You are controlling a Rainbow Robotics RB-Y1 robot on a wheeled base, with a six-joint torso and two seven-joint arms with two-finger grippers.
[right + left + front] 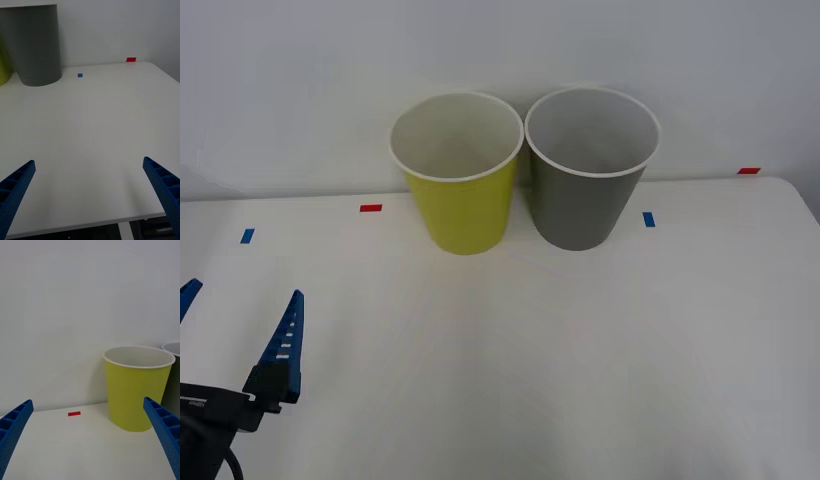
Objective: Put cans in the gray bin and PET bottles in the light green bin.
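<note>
Nearest: left gripper (pixel 240 335) low at table's (pixel 580 350) near-left corner, fingers spread, holding nothing. Right gripper (pixel 90 195) likewise wide apart, empty, over table's right side. Far edge, by wall: light green bin (pixel 460 205) w/ gray bin (pixel 585 195) right beside, rims touching. Risk: a swing into either bin could tip both.

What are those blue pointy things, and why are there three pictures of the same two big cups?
They are a robot's fingers. It has two arms, each ending in a two-finger gripper. One picture looks down from above the arms: the left gripper is at the table's near left corner, open and holding nothing. The other two come from cameras on each wrist, so each shows its own open gripper at the bottom corners. The cups are bins: the light green bin and the gray bin, standing side by side by the wall. Small red and blue marks dot the table.
</note>
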